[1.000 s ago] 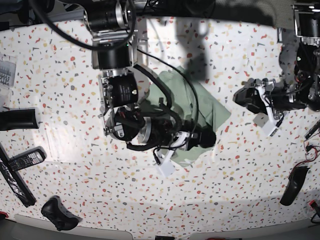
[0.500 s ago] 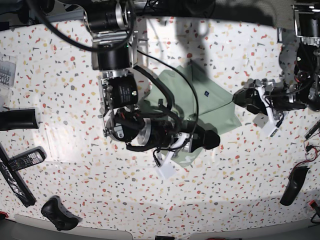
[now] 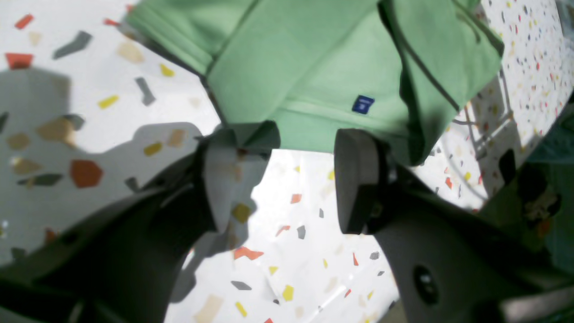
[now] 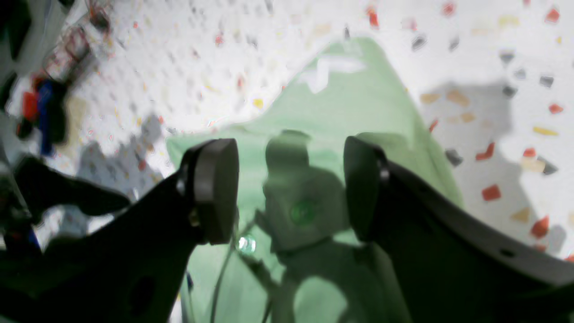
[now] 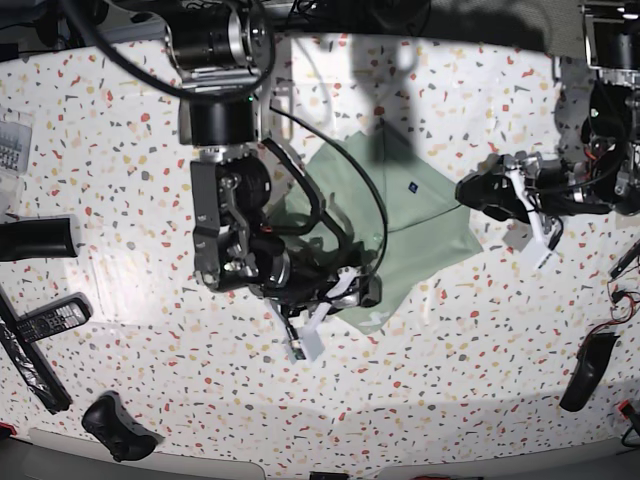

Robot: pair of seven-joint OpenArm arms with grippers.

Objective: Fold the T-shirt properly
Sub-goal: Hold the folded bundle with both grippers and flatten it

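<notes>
Left gripper (image 3: pixel 291 179) is spread, a shirt (image 3: pixel 309 76) hem corner below its fingers (not pinched). Right gripper (image 4: pixel 289 188) is spread above the cloth, which is spread between both arms.

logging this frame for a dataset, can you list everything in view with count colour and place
T-shirt: 1, pale green, table centre, small blue label
table: 1, white with coloured flecks
remote: 1, black, base view's left edge
black cylinder: 1, left edge
game controller: 1, black, lower left
clear box: 1, far left
dark oblong object: 1, lower right
left pincer: open, above shirt's hem
right pincer: open, above shirt
</notes>
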